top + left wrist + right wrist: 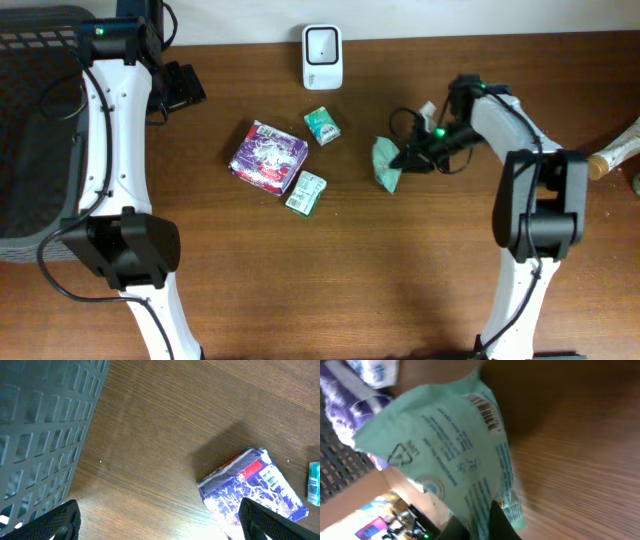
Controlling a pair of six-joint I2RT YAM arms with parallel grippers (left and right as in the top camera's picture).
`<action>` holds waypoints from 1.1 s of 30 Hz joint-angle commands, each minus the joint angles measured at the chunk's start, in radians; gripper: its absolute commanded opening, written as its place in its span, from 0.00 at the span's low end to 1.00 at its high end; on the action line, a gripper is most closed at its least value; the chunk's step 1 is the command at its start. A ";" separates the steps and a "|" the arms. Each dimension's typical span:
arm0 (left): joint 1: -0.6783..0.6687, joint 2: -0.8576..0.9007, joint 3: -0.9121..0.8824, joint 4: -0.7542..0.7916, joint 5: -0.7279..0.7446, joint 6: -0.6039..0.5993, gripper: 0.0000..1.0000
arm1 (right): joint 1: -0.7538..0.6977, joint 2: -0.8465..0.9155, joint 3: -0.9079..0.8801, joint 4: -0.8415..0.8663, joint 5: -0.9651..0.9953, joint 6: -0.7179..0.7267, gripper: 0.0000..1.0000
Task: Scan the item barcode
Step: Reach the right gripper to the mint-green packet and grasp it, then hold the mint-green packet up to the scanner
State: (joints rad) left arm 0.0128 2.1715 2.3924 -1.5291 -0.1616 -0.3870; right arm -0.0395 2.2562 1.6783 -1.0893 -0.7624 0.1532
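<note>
A pale green packet [386,163] hangs just above the table, right of centre. My right gripper [408,157] is shut on its edge. In the right wrist view the packet [445,455] fills the frame, its barcode [487,410] near the top, pinched between my two dark fingers [500,522]. A white barcode scanner [322,56] stands at the table's far edge. My left gripper [160,527] is open over bare wood at the far left, its pads [55,522] wide apart, with a purple packet [255,490] beside the right pad.
The purple packet [268,154], a small green box [322,125] and a white-green box [306,193] lie mid-table. A dark mesh basket [30,130] stands at the left edge. A wooden-handled object [618,152] lies at the right edge.
</note>
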 commanded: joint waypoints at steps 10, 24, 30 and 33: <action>0.003 0.013 -0.004 -0.001 0.000 -0.012 0.99 | -0.113 -0.019 0.282 -0.253 0.304 -0.074 0.45; 0.003 0.013 -0.004 -0.001 0.000 -0.012 0.99 | 0.226 -0.008 0.261 -0.200 0.775 0.017 0.66; 0.003 0.013 -0.004 -0.001 0.000 -0.013 0.99 | 0.282 -0.007 0.103 0.003 0.795 0.018 0.44; 0.002 0.013 -0.004 -0.001 0.000 -0.012 0.99 | 0.289 -0.008 0.120 0.016 0.816 0.040 0.17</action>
State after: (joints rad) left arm 0.0128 2.1715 2.3924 -1.5284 -0.1616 -0.3870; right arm 0.2436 2.2528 1.7828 -1.0786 0.0242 0.1654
